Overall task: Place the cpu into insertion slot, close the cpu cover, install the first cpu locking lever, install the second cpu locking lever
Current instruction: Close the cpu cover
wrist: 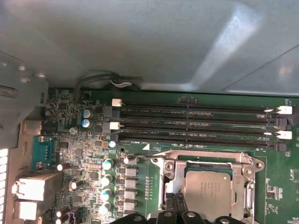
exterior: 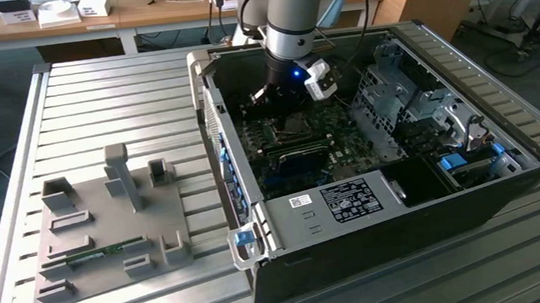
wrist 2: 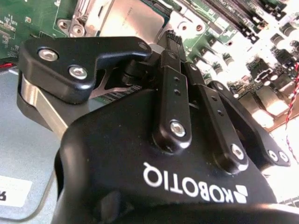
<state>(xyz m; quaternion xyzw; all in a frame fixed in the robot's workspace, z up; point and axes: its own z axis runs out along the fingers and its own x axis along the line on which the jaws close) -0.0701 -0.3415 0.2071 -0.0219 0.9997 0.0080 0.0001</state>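
The cpu (wrist: 208, 190) lies flat in the insertion slot (wrist: 164, 186), its silver-grey top showing through the window of the cpu cover (wrist: 205, 160), which lies down around it. A thin wire locking lever (wrist: 139, 157) runs from the socket's corner out over the green board. My gripper (wrist: 175, 206) hangs just above the socket's edge beside the cpu, fingers shut together with nothing seen between them. In the second wrist view the gripper (wrist 2: 161, 41) points at the cpu (wrist 2: 135, 14). In the exterior view the gripper (exterior: 280, 100) reaches into the open computer case (exterior: 371, 208) over the socket (exterior: 294, 125).
Long black memory slots (wrist: 196, 123) run beside the socket. Capacitors and rear ports (wrist: 35, 186) crowd the board's other side. The case's grey wall (wrist: 140, 42) rises close by. A grey fixture plate (exterior: 102, 230) with a green stick lies on the slatted table at the exterior view's left.
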